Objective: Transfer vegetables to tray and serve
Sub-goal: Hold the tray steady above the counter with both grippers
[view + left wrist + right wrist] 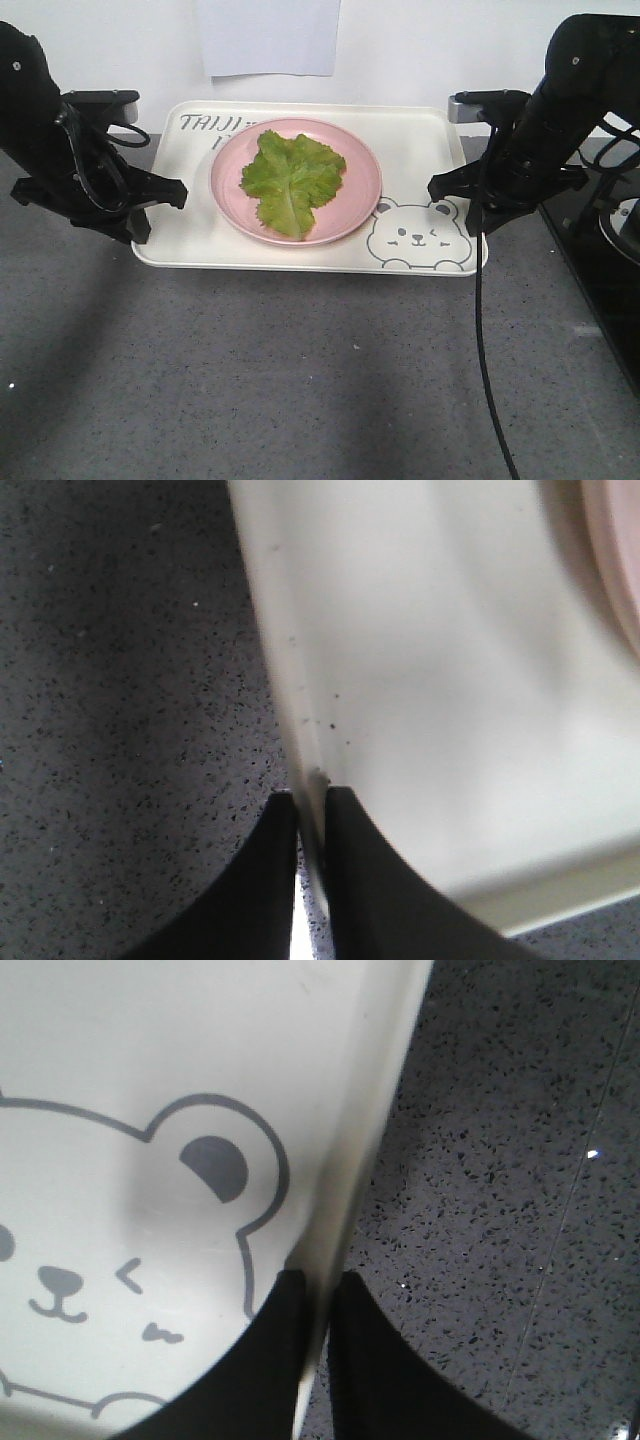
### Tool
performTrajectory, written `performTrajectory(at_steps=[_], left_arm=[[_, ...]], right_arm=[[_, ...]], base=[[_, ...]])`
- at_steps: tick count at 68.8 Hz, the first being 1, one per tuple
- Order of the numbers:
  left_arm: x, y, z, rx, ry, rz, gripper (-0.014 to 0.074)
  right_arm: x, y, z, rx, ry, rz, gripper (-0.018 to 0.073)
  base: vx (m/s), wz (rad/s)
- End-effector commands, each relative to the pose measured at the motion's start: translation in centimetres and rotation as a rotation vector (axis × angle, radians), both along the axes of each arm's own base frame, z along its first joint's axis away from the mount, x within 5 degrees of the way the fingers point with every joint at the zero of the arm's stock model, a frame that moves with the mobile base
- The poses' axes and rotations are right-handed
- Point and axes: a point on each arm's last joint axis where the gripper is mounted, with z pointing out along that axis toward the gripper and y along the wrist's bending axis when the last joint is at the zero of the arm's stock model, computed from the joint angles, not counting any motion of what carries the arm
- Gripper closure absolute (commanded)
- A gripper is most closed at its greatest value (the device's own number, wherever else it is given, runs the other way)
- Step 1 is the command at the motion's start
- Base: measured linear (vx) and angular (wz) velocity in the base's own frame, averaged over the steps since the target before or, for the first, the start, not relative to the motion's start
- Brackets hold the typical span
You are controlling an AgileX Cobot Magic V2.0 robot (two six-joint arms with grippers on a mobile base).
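Observation:
The cream tray (420, 150) with the bear drawing is held up above the grey table. A round pink plate (350, 215) sits on it, and the green lettuce leaves (292, 178) lie on the plate. My left gripper (152, 208) is shut on the tray's left rim; in the left wrist view the gripper (311, 800) pinches the rim (290, 680) between both jaws. My right gripper (462, 205) is shut on the tray's right rim; in the right wrist view the gripper (318, 1282) clamps the rim (365, 1130) beside the bear drawing (130, 1250).
The speckled grey tabletop (300, 380) stretches in front of the tray. A white wall with a paper sheet (268, 35) stands close behind. A black cable (485, 370) hangs from the right arm over the table. Dark equipment (610, 250) stands at the right edge.

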Motion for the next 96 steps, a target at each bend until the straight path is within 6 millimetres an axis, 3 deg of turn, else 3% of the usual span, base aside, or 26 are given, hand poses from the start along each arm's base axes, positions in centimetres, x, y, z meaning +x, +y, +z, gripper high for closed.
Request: performTrajectory(at_steps=[1, 96], left_arm=[[-0.70, -0.80, 3.47, -0.089, -0.140, -0.026, 0.0603], [-0.70, -0.80, 3.47, -0.089, -0.140, -0.026, 0.0603]], right_arm=[[-0.73, 0.41, 3.20, 0.043, -0.118, 0.044, 0.0564], [-0.73, 0.41, 3.20, 0.043, -0.118, 0.044, 0.0564]], base=[[0.04, 0.00], [0.03, 0.00]])
